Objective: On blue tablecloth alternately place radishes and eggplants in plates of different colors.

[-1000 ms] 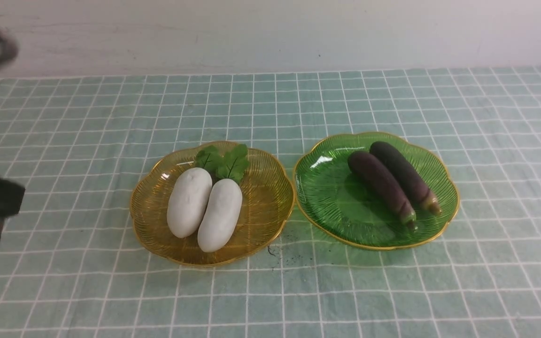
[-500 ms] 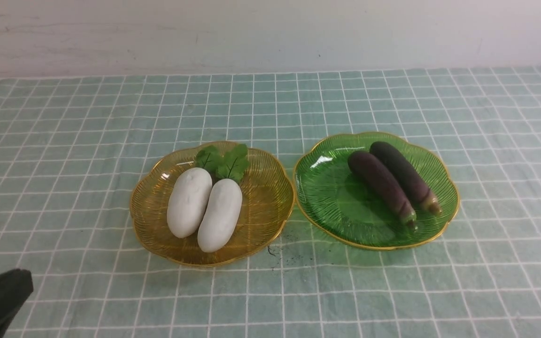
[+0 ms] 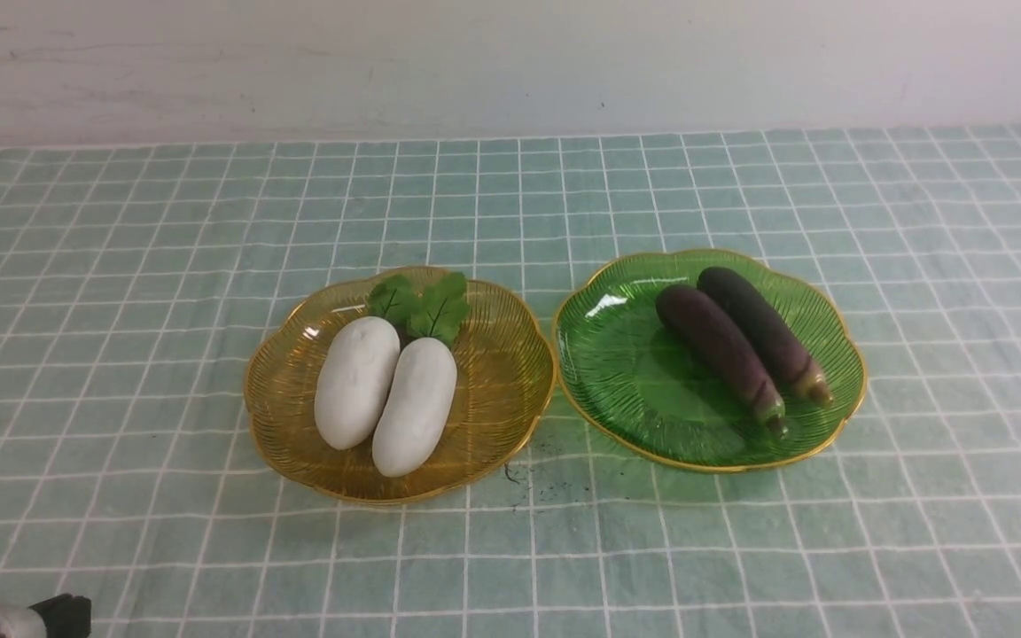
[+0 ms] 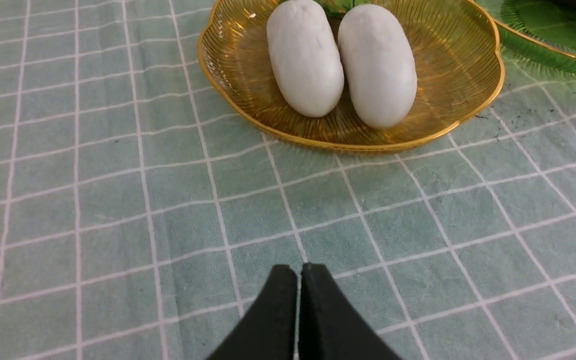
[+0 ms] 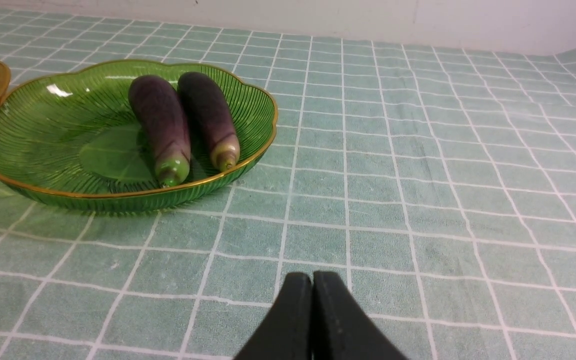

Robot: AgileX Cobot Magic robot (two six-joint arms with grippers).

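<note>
Two white radishes (image 3: 386, 390) lie side by side in the amber plate (image 3: 510, 390) on the blue tablecloth (image 3: 120, 266). Two purple eggplants (image 3: 736, 341) lie side by side in the green plate (image 3: 617, 372) to its right. In the left wrist view my left gripper (image 4: 299, 272) is shut and empty, low over the cloth, well short of the amber plate (image 4: 468, 85) and the radishes (image 4: 343, 60). In the right wrist view my right gripper (image 5: 312, 280) is shut and empty, over the cloth, short of the green plate (image 5: 43, 125) with the eggplants (image 5: 183, 120).
A white wall (image 3: 510, 62) rises behind the cloth's far edge. A bit of my left arm (image 3: 32, 616) shows at the bottom left corner of the front view. Small dark specks (image 3: 546, 483) mark the cloth between the plates.
My left arm has drawn back from the left side toward the bottom left corner of the front view. The plates, radishes and eggplants have not moved.
</note>
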